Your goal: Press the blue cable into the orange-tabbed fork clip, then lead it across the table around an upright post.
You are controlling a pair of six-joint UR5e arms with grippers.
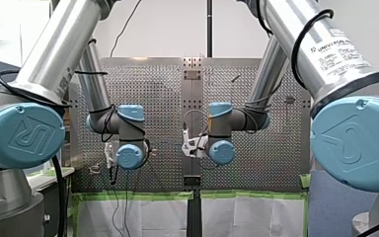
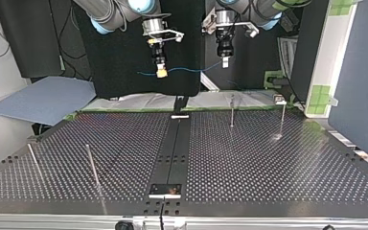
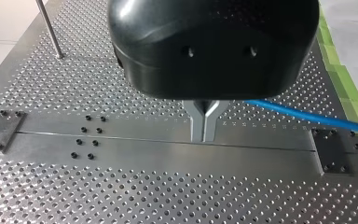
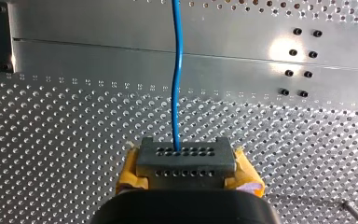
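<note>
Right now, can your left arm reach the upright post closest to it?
Probably yes: my left hand hangs high over the table, and nothing stands between it and that post. The blue cable strung to my right hand might limit the move.

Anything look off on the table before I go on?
Nothing damaged or askew. The cable hangs in the air between my right gripper and left gripper, off the table. The orange-tabbed clip shows in my right gripper.

blue cable (image 3: 307, 115) cut off at the left wrist view's edge, upright post (image 3: 49, 29) cropped at its top
</note>
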